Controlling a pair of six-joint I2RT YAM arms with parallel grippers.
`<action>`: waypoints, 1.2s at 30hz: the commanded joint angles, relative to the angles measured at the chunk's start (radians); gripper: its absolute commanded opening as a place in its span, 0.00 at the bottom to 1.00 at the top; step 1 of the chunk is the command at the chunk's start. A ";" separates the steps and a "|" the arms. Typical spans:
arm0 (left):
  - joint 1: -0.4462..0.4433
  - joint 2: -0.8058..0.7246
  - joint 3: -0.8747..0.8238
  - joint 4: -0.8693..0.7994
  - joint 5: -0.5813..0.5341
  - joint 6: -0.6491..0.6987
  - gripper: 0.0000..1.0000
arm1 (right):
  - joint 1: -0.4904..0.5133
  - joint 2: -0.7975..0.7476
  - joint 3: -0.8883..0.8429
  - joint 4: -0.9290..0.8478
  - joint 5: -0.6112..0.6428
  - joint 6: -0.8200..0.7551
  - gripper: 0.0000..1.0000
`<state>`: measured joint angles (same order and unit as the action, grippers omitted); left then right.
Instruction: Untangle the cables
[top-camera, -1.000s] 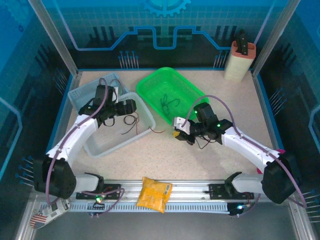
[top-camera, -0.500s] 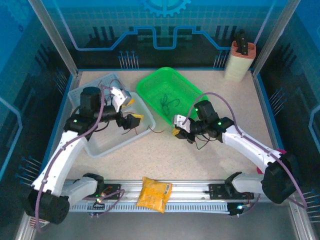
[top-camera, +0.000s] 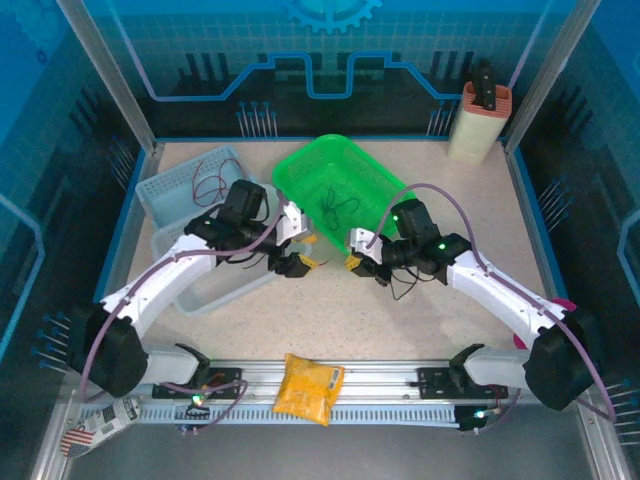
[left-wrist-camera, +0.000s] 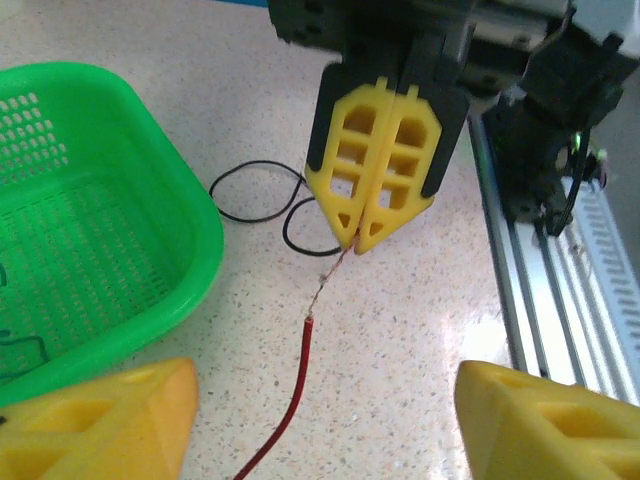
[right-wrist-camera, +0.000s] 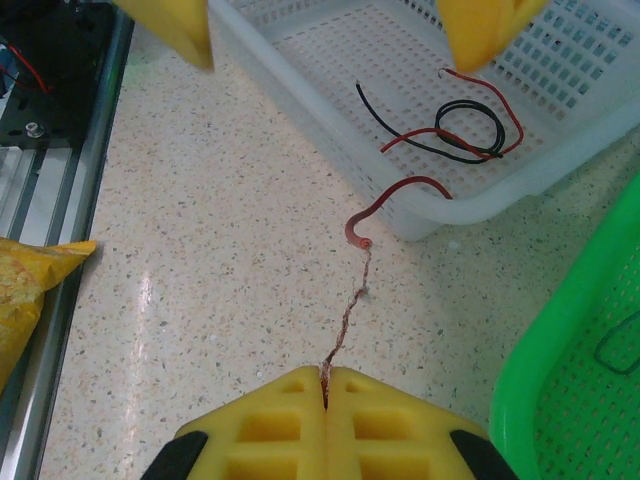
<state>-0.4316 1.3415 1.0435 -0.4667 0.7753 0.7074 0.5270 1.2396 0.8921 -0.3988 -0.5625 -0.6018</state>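
From overhead: left fingers (top-camera: 303, 262) and right fingers (top-camera: 354, 264) tip to tip over the tabletop (top-camera: 400, 330), between the white basket (top-camera: 200, 295) and the green basket (top-camera: 375, 165). Grip too small to read from that height. Added from up there: a grey-blue basket (top-camera: 165, 190) behind the white one with a thin dark cable (top-camera: 205, 185) looped inside, a dark tangle (top-camera: 338, 207) on the green basket's floor, and a yellow bag (top-camera: 310, 388) on the near rail.

From the left wrist, plain at close range: right fingers (left-wrist-camera: 375, 170) pressed together, pinching the bare, frayed strand at the end of the red cable (left-wrist-camera: 285, 405). Left fingers (left-wrist-camera: 95, 420) spread wide on either side of that cable, touching nothing. Just behind the pinch, a black cable (left-wrist-camera: 255, 190) looped flat on the tabletop, beside the green basket (left-wrist-camera: 190, 250).

From the right wrist, looking back the other way: right fingers (right-wrist-camera: 270, 425) closed on the strand, the red cable (right-wrist-camera: 395, 190) drawn out across the tabletop and curling against the white basket (right-wrist-camera: 330, 150) at its near wall. It goes over the rim. Inside that basket, black and red cables (right-wrist-camera: 450, 120) lying loosely crossed. Left fingers (right-wrist-camera: 170, 25) apart at the top edge.
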 joint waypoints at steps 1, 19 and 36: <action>-0.030 0.051 0.018 0.000 -0.004 0.098 0.66 | -0.009 -0.027 0.028 -0.033 -0.038 0.009 0.00; -0.107 0.149 0.029 0.111 -0.070 0.117 0.46 | -0.009 -0.045 0.019 -0.044 -0.038 0.026 0.00; -0.117 0.170 0.098 -0.042 -0.019 0.170 0.00 | -0.013 -0.065 0.001 -0.006 -0.010 0.055 0.00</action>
<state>-0.5415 1.5055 1.1149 -0.4343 0.7136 0.8215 0.5270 1.2003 0.8921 -0.4252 -0.5648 -0.5739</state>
